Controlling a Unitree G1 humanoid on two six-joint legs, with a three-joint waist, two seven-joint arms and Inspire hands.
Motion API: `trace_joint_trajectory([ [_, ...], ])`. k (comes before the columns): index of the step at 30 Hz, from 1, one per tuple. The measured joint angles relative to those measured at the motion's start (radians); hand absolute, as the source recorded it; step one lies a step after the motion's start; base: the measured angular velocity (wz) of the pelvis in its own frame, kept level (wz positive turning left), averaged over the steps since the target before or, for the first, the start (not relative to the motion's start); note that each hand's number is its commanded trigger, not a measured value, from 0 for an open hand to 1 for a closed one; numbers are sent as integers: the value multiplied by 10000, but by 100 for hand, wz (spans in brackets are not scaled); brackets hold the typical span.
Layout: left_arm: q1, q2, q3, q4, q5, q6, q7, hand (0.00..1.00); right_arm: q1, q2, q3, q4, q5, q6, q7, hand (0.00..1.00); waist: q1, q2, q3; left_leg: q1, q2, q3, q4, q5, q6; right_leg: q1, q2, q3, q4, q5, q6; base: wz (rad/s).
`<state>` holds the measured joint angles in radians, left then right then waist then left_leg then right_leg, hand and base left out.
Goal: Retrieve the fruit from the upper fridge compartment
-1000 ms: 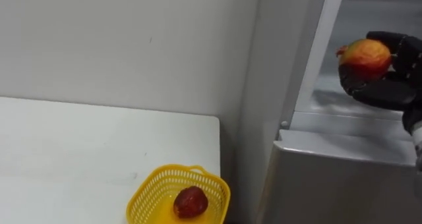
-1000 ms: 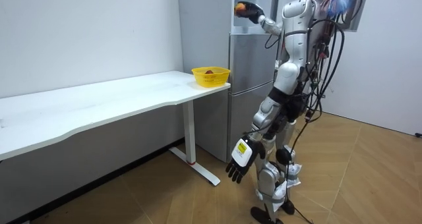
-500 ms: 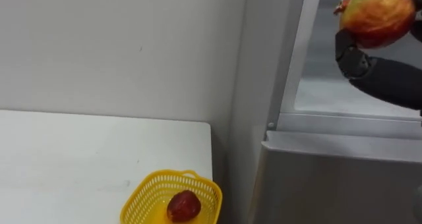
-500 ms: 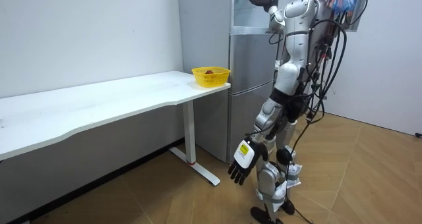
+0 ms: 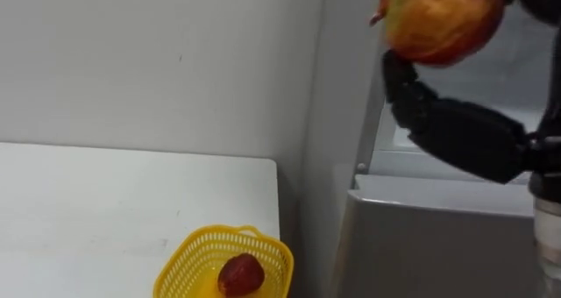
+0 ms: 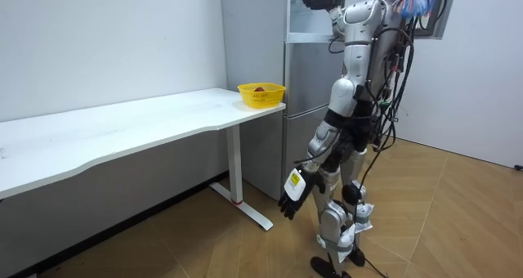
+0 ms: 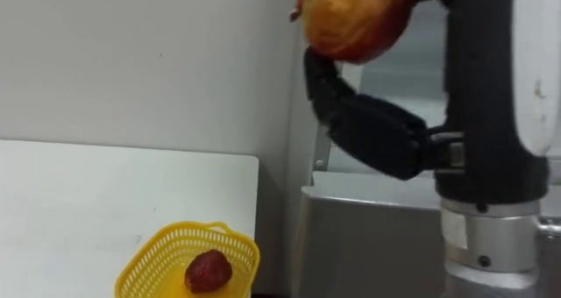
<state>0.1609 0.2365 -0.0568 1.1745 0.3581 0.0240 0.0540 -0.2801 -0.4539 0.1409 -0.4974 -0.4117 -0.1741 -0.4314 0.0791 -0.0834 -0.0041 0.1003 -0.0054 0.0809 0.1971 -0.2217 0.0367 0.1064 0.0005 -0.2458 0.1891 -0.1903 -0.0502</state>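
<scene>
Up at the top of the left eye view, the right robot hand point(image 5: 456, 136) has its dark fingers curled round a red-and-yellow pomegranate point(image 5: 443, 22), gripping it from below. Behind that robot hand is the open upper fridge compartment point(image 5: 491, 79), and beneath it the closed lower door point(image 5: 421, 245). Well below and to the left of it, a yellow basket point(image 5: 273, 251) sits at the corner of the white tabletop point(image 5: 105, 210), with a dark red fruit point(image 5: 238, 274) lying inside.

From the room view, the robot stands close in front of the fridge point(image 6: 306, 106) with its right arm lifted high, and the pomegranate sits in that raised robot hand at the top edge. The left robot hand point(image 6: 292, 198) hangs low beside its thigh, fingers loose and holding nothing. The basket is far below the raised robot hand, at the tabletop's end nearest the fridge.

Across in the right eye view, the same grasp shows: fingers wrapped under the pomegranate, with the basket and its red fruit down to the left.
</scene>
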Motion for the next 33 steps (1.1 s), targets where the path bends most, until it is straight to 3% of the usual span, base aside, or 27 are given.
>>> trace_joint_trajectory([
  [2, -164, -2, -220, 73, -97, -28, -55, 0, 16, 32, 372, 61, -145, -2, 243, 100, 112, -38, 20, 0, 1, -18, 1, -1, 0, 10, -6, -27, 2, 2, 1, 0],
  [6, -336, 31, -495, 326, -119, -8, -246, 0, 29, 475, 1343, 763, -942, -9, 533, 100, 474, -81, 147, -42, 24, -14, -15, -21, -5, -24, -15, -80, 54, 12, -5, 0],
  [11, -394, 38, -692, 350, -131, 151, -416, 0, 151, 1172, 2414, 2036, -1446, 147, 1305, 100, 923, -14, 190, -116, 28, -30, 36, -23, -4, -112, -22, -82, 148, 12, -5, 1],
  [14, -374, 10, -859, 341, -134, 206, -462, 0, 153, 1404, 2758, 2725, -1475, 330, 1758, 100, 956, 39, 213, -274, -13, -191, 153, -32, 14, -138, -60, -210, 143, 12, -4, 16],
  [22, -392, 9, -859, 213, -127, 204, -672, 0, 169, 1492, 2980, 3553, -1846, 445, 2053, 100, 1160, 199, 146, -519, -66, -378, 336, -46, 45, -218, -123, -503, 151, 15, 12, 7],
  [33, -441, 14, -853, 71, -36, 243, -703, 0, 169, 1479, 3237, 5116, -1788, 661, 2387, 100, 1469, 135, 84, -565, -82, -423, 391, -43, 47, -207, -146, -577, 123, 8, 16, 1],
])
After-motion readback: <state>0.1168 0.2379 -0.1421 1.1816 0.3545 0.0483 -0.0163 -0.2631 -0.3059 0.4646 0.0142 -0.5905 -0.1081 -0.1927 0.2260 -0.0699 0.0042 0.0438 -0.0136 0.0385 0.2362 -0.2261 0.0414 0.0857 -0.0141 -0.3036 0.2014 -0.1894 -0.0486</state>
